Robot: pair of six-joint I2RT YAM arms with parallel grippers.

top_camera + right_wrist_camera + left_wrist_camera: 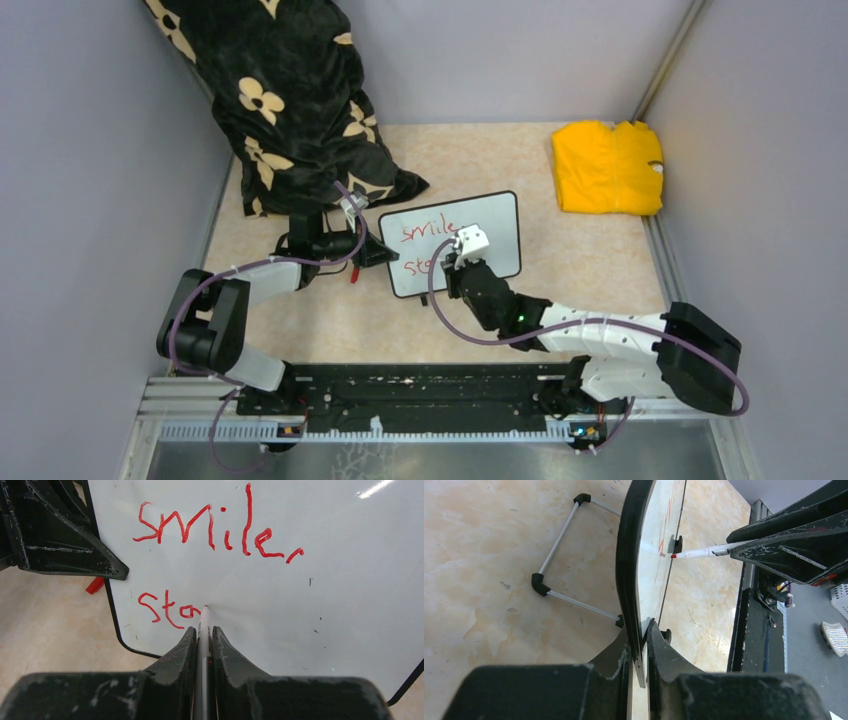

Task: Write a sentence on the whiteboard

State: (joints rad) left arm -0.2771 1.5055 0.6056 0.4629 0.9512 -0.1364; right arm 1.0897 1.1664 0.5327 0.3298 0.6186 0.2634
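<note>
Clamping a white red-tipped marker (204,616), the right gripper (202,630) is holding it just off the black-framed whiteboard (325,580) standing at the middle of the beige desk (600,260), the left gripper (640,630) pinching its left edge. Red handwritten words (220,530) are reading "smile, sta"; a yellow cloth (608,167) is lying in the far right corner.

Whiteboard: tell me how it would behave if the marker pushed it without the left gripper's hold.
The whiteboard is probably stiff: its framed panel looks flat under the marker tip. It seems light, propped on a thin wire stand, so it would likely slide or tip backward; the left gripper is pinching its edge.
</note>
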